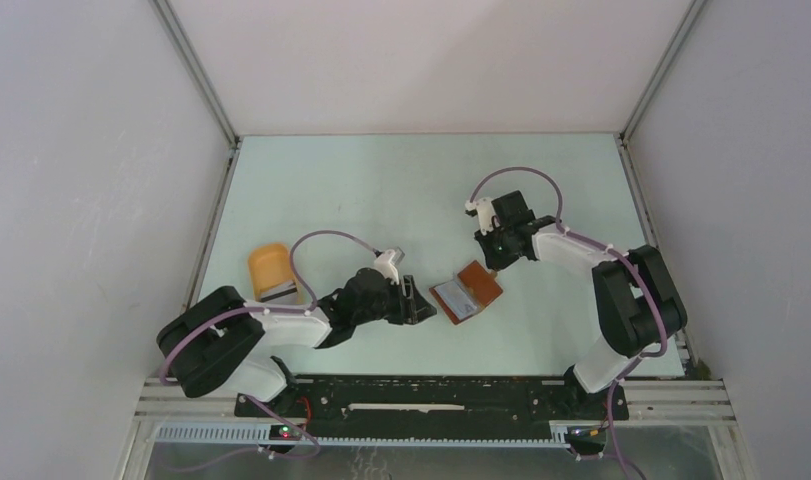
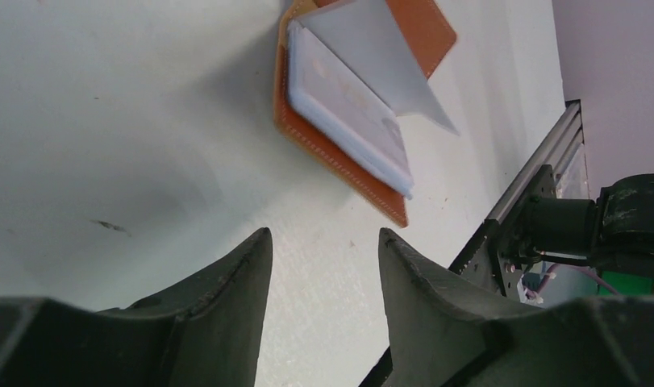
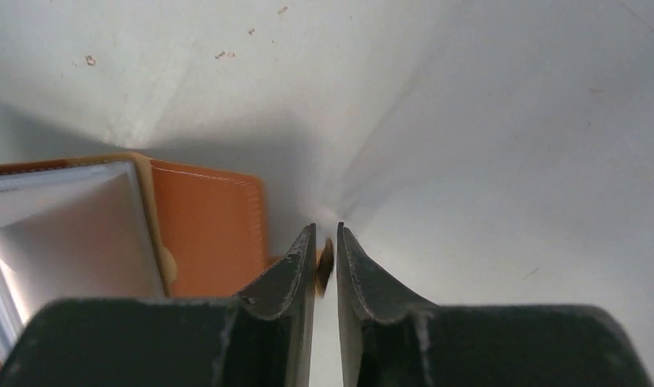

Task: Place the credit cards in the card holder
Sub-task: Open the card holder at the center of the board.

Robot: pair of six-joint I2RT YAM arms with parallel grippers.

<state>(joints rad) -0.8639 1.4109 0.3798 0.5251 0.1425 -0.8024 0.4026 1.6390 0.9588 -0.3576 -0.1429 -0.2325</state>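
Reddish-brown leather folding card holder (image 1: 466, 291) lay open, clear grey-white plastic sleeves (image 2: 347, 109) on its inner face. Left end effector (image 2: 323, 235) open, empty, just beside holder. Right end effector (image 3: 325, 234) nearly closed at holder's far corner; grip unclear. No card being inserted yet; still to do: seat card fully.

Card holder (image 1: 467, 291) orange-brown, pale stitched edge, grey-white inner sleeves; tray (image 1: 268, 262) orange-yellow; table (image 1: 381, 190) pale mint.
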